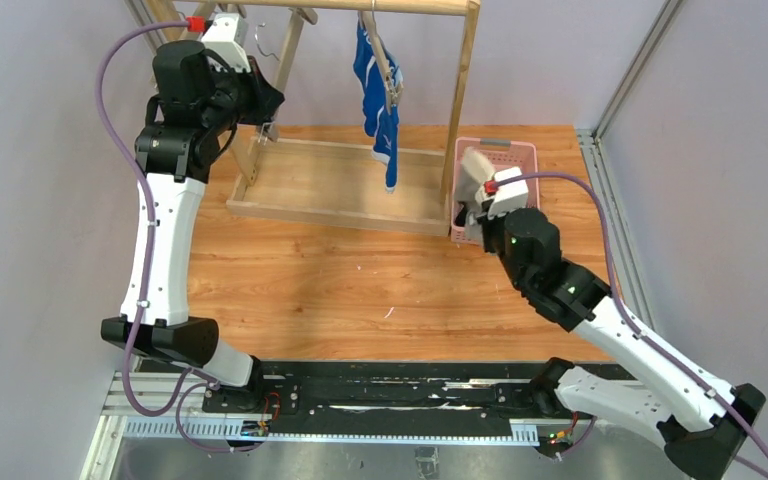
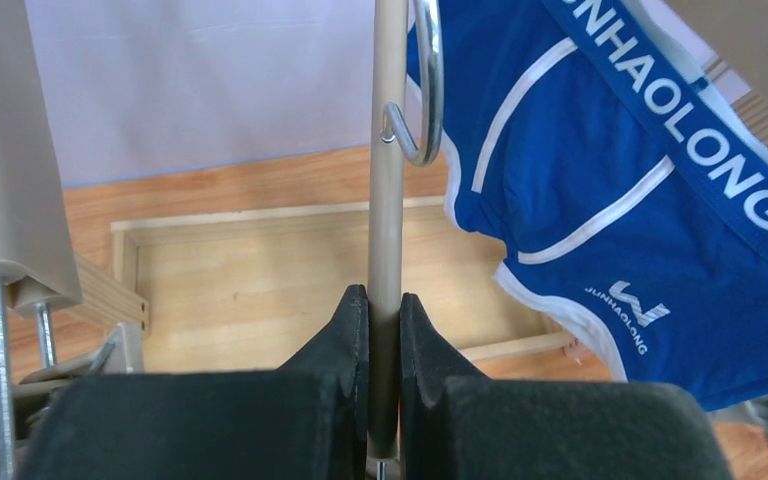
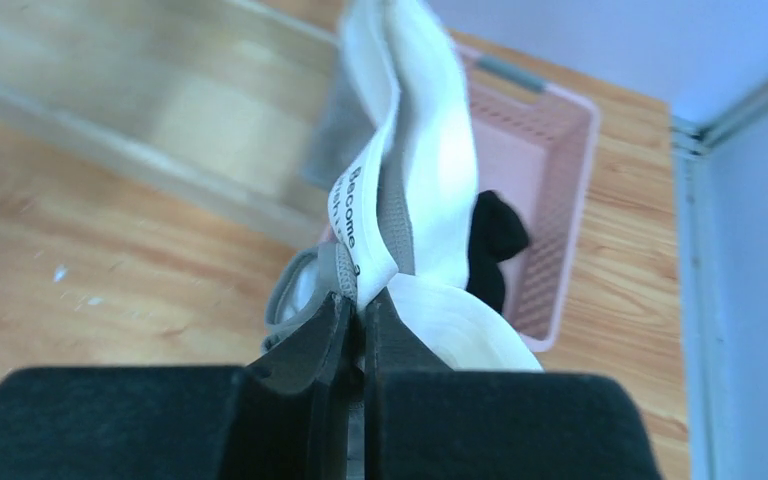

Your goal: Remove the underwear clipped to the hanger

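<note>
The blue underwear [image 1: 377,92] with white markings hangs from a wooden hanger [image 1: 393,78] on the rack's top rod. It fills the right of the left wrist view [image 2: 610,190]. My left gripper [image 1: 266,100] [image 2: 384,312] is shut on the beige rod [image 2: 388,200], left of the blue underwear and apart from it. My right gripper [image 1: 472,205] [image 3: 362,305] is shut on the grey underwear [image 3: 400,150] by its white waistband and holds it over the pink basket [image 1: 516,156] [image 3: 552,150]. The black underwear [image 3: 495,240] lies in the basket.
A wooden rack with a tray-like base [image 1: 330,185] stands at the back of the table. A metal hook [image 2: 424,90] hangs on the rod just beyond my left fingers. A rack post with bolts [image 2: 5,200] is at the left. Walls close in on both sides.
</note>
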Action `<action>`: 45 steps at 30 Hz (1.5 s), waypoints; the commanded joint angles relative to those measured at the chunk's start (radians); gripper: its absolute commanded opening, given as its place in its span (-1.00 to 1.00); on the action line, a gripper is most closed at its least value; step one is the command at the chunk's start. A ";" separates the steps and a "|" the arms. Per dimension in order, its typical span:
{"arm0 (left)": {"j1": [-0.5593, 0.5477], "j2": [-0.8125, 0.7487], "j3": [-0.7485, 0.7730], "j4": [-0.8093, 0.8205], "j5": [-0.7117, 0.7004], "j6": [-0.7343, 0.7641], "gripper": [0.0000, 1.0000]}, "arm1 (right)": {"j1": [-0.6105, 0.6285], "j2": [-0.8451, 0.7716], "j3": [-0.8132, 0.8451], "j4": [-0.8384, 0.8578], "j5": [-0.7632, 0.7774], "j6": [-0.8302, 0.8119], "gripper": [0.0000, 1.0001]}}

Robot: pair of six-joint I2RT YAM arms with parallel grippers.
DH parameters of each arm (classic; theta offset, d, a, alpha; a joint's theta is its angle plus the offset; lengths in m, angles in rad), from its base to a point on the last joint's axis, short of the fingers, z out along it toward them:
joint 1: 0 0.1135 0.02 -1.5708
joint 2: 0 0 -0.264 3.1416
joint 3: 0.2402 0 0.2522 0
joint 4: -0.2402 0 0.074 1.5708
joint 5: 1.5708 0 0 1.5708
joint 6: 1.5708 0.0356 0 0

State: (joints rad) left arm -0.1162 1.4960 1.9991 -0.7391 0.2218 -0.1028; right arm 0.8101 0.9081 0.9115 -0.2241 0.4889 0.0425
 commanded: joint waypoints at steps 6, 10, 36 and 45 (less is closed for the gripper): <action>0.015 -0.009 0.107 0.112 0.017 -0.035 -0.99 | -0.258 0.060 0.082 0.161 0.030 -0.129 -0.99; 0.016 0.019 0.173 0.105 0.005 -0.030 -1.00 | -0.379 0.138 0.092 0.202 -0.073 -0.104 -0.99; 0.029 0.234 0.228 0.176 -0.058 -0.082 -0.76 | -0.575 0.508 0.003 0.359 -0.360 -0.046 -0.99; 0.032 0.083 0.022 0.277 -0.061 -0.064 -0.17 | -0.589 0.617 0.055 0.279 -0.361 -0.034 0.13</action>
State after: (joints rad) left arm -0.0917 1.6760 2.0895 -0.5278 0.1757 -0.1844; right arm 0.2390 1.5108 0.9260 0.0872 0.1295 -0.0013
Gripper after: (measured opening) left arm 0.376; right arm 0.495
